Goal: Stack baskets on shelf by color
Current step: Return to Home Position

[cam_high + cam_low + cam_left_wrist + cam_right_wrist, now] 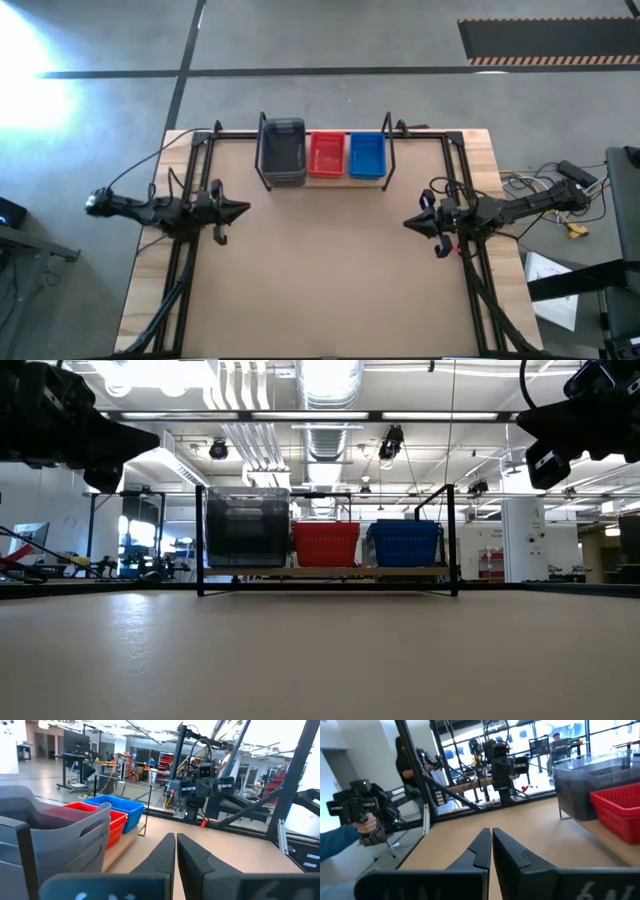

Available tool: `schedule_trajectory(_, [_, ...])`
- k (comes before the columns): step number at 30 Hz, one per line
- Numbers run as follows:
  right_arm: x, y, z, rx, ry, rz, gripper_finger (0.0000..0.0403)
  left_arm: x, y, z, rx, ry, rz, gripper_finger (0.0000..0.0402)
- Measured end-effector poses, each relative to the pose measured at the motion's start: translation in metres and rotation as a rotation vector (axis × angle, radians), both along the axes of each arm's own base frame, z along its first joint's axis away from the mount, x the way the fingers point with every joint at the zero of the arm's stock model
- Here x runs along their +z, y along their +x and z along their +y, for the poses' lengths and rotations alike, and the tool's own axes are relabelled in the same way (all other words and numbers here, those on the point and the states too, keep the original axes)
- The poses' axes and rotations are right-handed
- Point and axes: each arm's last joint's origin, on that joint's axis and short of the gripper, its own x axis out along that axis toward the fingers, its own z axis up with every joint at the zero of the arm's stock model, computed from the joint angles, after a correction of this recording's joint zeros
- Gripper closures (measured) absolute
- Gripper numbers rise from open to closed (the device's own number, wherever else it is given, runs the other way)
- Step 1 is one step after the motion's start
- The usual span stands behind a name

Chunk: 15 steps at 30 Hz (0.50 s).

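Sitting at twelve o'clock, light stiff baskets (pixel 326 155) are probably best gripped by rims; left gripper (pixel 243 210) and right gripper (pixel 408 222) are closed, empty.

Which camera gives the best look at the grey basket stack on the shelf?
The low view: the grey basket stack shows whole, side-on, standing taller than the red stack and blue stack. The high view shows mainly its top, at the left end of the shelf. Both wrist views cut it off at the frame edge.
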Motion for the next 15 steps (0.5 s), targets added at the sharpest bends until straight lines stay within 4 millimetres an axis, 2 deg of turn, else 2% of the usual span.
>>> schedule_trajectory(15, [-0.01, 0.001, 0.0, 0.0, -0.069, 0.097, 0.0394, -0.007, 0.005, 0.03, -0.057, -0.026, 0.065, 0.0401])
